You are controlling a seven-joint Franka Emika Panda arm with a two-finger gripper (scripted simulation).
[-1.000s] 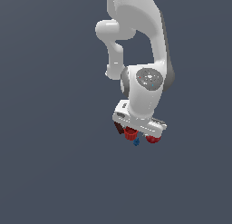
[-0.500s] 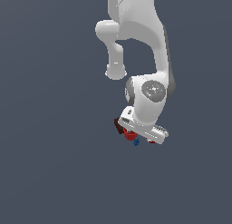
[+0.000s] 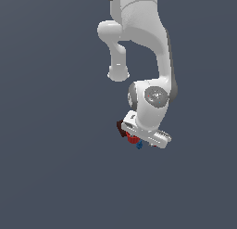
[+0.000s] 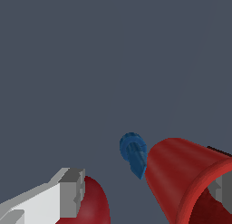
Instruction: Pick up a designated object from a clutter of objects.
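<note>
While the fingers (image 4: 68, 191) stand apart, the red cup (image 4: 186, 173) (toppled) lies sideways.

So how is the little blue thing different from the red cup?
The blue piece is blue and tiny; the cup is red and much bigger. The cup is hollow, lying on its side with its mouth showing; the blue piece looks solid. Both sit on the grey floor, close together.

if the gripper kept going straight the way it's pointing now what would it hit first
Probably the tiny blue piece, which lies ahead between the fingers, with the red cup close beside it on one side. Depth is unclear, so the cup's wall could touch a finger first.
</note>
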